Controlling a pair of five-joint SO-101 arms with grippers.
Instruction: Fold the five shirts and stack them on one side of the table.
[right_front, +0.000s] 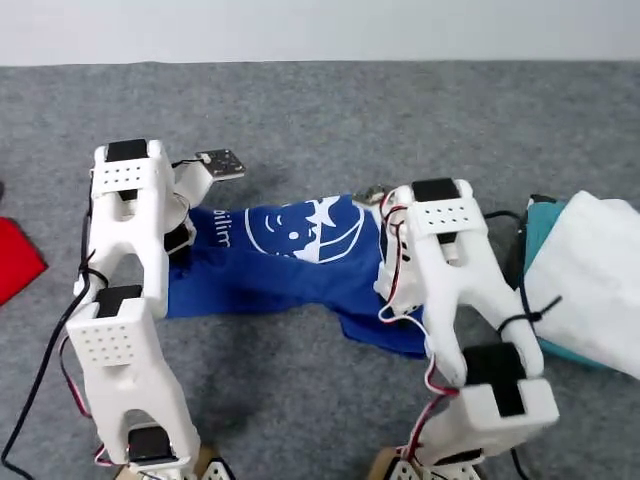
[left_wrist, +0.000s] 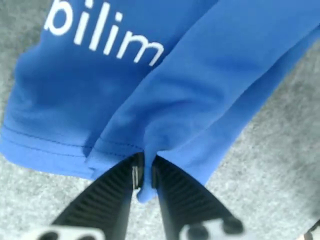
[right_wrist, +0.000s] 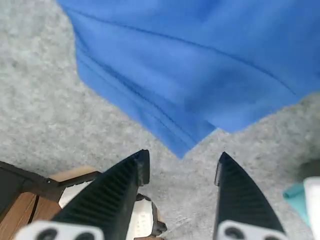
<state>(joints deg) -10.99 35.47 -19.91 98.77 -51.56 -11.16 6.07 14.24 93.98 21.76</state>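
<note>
— What has your left gripper got?
— It's clamped on a folded edge of the blue shirt, cloth pinched between both fingers.
— And the right gripper?
— I see its jaws wide apart, holding nothing, over a corner of that shirt's hem and the grey table.
— Where does the shirt lie?
— Stretched across the table between my two arms, white print up. Off to my right a white shirt rests on a teal shirt; a red shirt sits at the far left edge.
</note>
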